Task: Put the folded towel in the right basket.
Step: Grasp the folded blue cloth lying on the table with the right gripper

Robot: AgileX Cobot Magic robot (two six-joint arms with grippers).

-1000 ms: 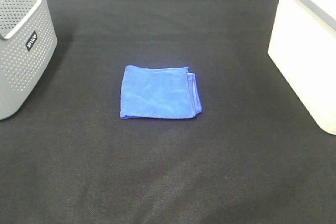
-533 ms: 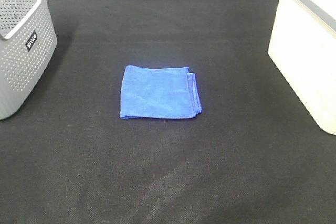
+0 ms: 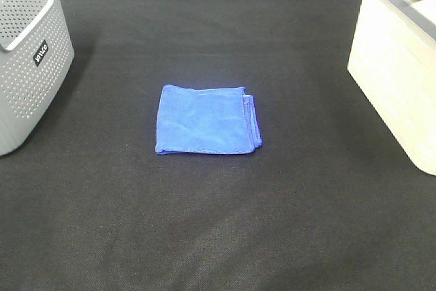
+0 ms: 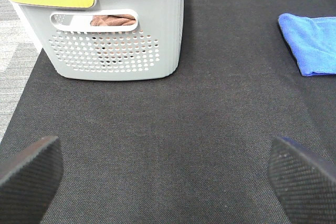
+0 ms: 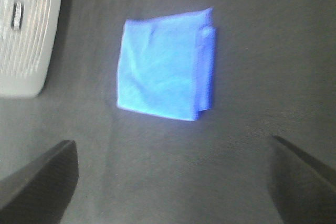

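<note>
Two grippers are being held with jaws wide apart and nothing between them. The left gripper is being held well above the table, angled toward the grey perforated plastic basket, and the right gripper is being pointed down at the folded blue napped-cloth towel, which is judged to be the line-up for a pick. The towel is being left flat and square at the middle of the black woven table mat, well apart from both containers, with its layered fold edge turned toward the cream rigid-walled right basket. Nothing is being gripped yet. A pinch at the thick fold edge is being judged advisable, so that the soft layers are lifted together.
</note>
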